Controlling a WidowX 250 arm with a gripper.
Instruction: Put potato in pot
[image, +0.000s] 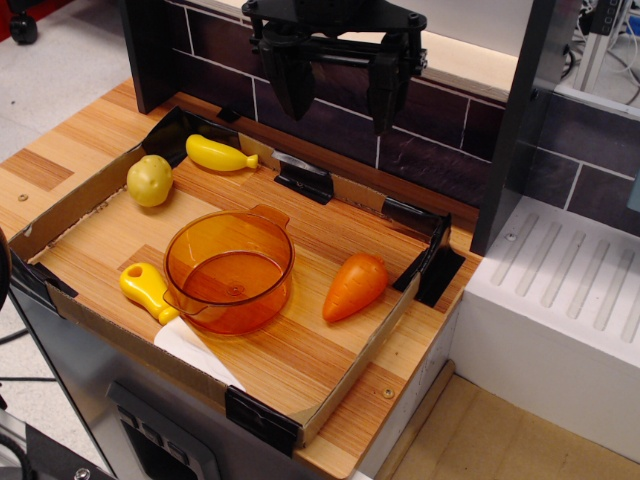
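The potato (149, 180) is a small roundish yellow-green toy lying at the far left of the wooden tray. The pot (229, 269) is a round translucent orange plastic pot standing empty near the tray's front middle. My gripper (338, 105) hangs high at the back, above the tray's rear edge, well apart from both. Its two dark fingers (291, 80) stand wide apart and hold nothing.
A bright yellow banana-like toy (220, 154) lies behind the potato. An orange carrot (355, 285) lies right of the pot. A yellow-handled utensil (148, 290) lies at the pot's left front. A low cardboard wall (70, 207) rims the tray. A white ridged drainboard (560, 300) stands at right.
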